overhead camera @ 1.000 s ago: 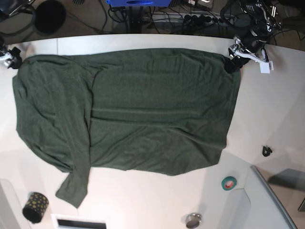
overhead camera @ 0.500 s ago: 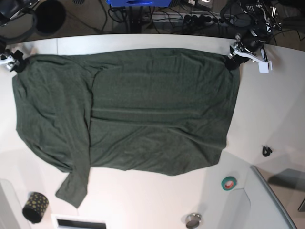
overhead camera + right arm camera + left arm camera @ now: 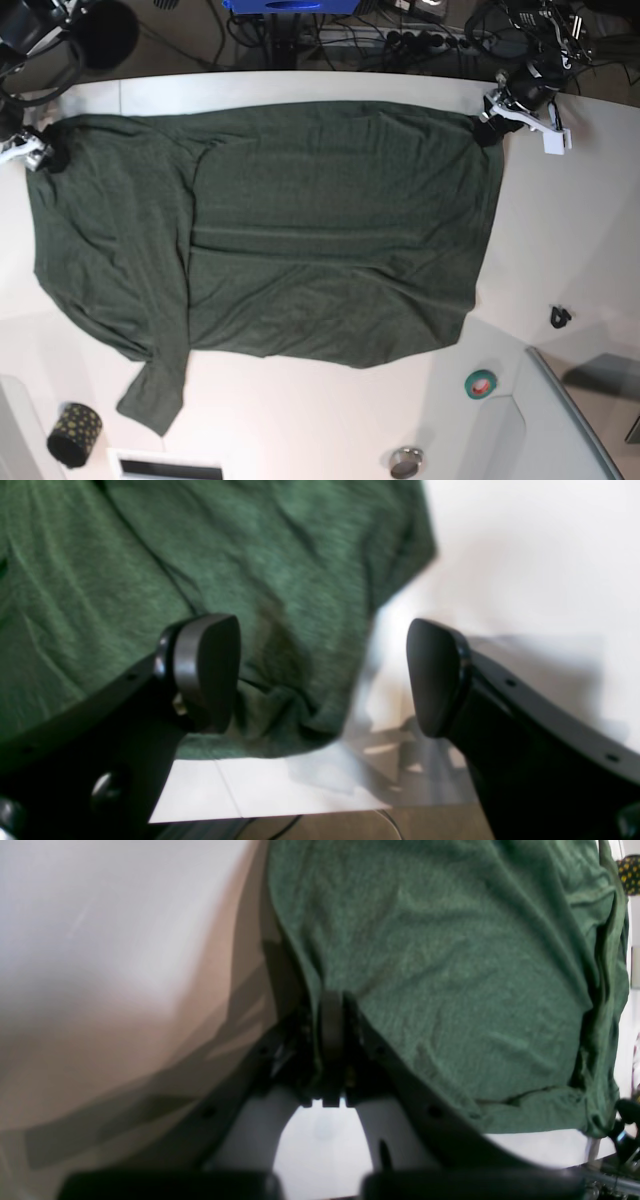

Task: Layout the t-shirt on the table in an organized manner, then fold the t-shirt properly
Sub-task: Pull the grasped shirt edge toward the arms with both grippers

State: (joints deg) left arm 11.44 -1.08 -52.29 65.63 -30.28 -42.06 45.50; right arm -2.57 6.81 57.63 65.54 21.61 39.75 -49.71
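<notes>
Left wrist: the left gripper (image 3: pixel 331 1040) was pinched tight on the t-shirt (image 3: pixel 450 965) edge, cloth running ahead and right of the jaws.

Right wrist: the right gripper (image 3: pixel 320 675) gaped wide, holding nothing, straddling the shirt's corner, fabric toward its left finger.

Base: the shirt lay flat lengthwise between both arms on the table (image 3: pixel 560 240), each gripper at a far corner.

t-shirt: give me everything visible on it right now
The t-shirt is plain dark green knit fabric with no print, spread mostly flat across the white table, with light wrinkles. One short sleeve trails off its near-left corner. The left gripper is shut on a far corner; the right gripper stands open over the other far corner.
</notes>
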